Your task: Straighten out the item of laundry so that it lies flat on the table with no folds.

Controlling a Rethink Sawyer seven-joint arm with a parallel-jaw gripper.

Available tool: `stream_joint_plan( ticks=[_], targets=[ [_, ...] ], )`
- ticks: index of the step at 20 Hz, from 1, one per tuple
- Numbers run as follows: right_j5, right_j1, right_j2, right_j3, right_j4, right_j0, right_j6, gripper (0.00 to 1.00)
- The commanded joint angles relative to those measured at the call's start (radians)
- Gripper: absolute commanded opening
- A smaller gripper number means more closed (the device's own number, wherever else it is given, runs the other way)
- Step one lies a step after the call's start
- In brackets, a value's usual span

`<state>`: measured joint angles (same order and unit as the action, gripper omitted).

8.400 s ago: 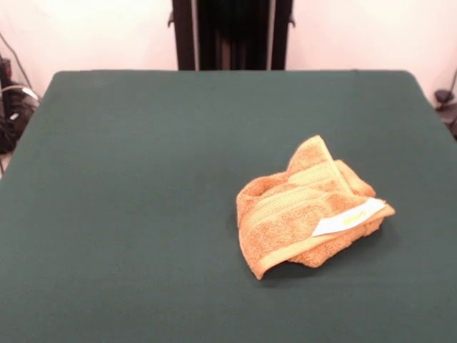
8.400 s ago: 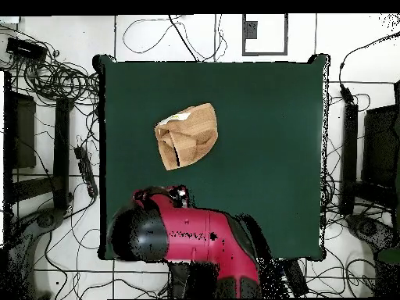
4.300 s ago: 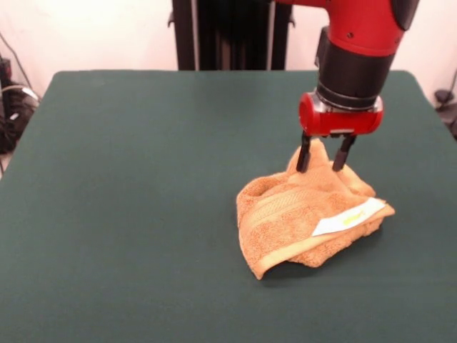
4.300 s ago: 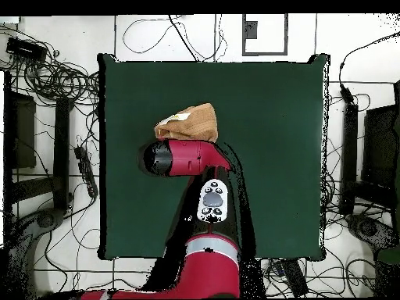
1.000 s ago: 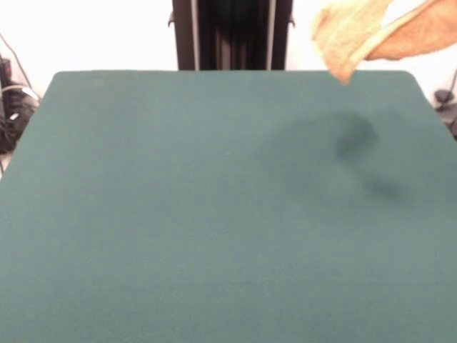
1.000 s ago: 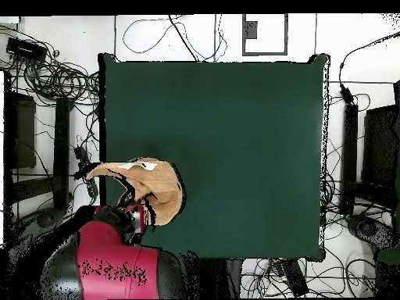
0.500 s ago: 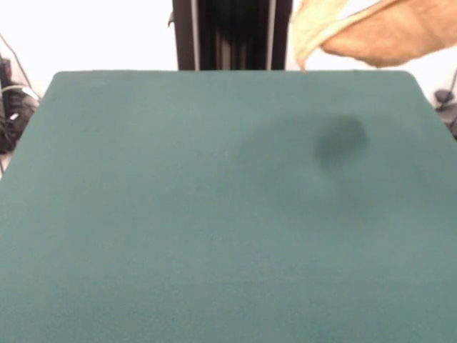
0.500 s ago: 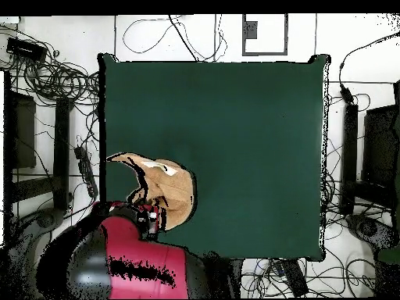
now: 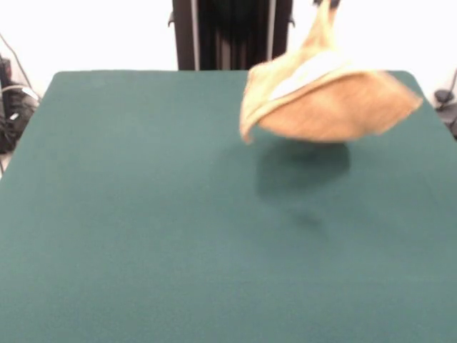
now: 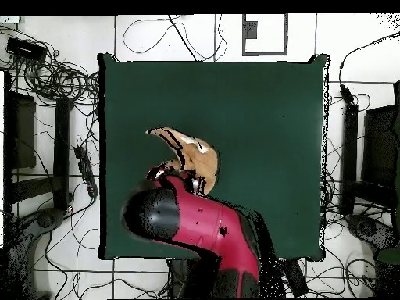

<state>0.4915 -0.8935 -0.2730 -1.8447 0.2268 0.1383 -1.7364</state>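
Filling most of both views: table (image 9: 128,236) w/ dark green top, rounded corners. Reaching in over its robot-side edge in overhead view: red and black arm (image 10: 205,230), covering part of the tabletop. Hanging in the air above the table, not touching it: the towel (image 9: 325,103), orange-tan, bunched and billowing out sideways, narrowing to a point at the top edge of the front view, w/ a pale band across its upper part. Casting a dark shadow (image 9: 303,166) on the cloth just below. Sitting right of centre and toward the far side in front view; in overhead view (image 10: 190,156), poking out past the arm's end, left of table centre. Showing only as dark tips at the top edge: gripper (image 9: 326,3), apparently pinching the towel's peak, tho finger position too blurred to make out.
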Motion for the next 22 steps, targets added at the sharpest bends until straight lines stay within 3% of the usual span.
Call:
stream_joint_plan(
  ticks=[1, 4, 6, 8, 10, 15, 18, 22],
  targets=[
    [-0.157, 0.15, 0.227, -0.115, -0.045, -0.036, -0.059, 0.0],
    [-0.154, 0.147, 0.25, -0.125, -0.042, -0.052, -0.074, 0.0],
    [-0.115, 0.139, 0.208, -0.097, -0.062, -0.017, -0.088, 0.0],
    [-0.119, 0.13, 0.241, -0.121, -0.05, -0.046, -0.08, 0.0],
    [-0.091, 0.126, 0.196, -0.09, -0.073, -0.011, -0.089, 0.0],
    [0.064, 0.15, 0.195, 0.044, -0.114, -0.04, -0.018, 0.0],
    [-0.056, 0.139, 0.229, -0.061, -0.089, -0.056, -0.077, 0.0],
    [-0.038, 0.15, 0.243, -0.045, -0.093, -0.067, -0.075, 0.0]
  ],
)
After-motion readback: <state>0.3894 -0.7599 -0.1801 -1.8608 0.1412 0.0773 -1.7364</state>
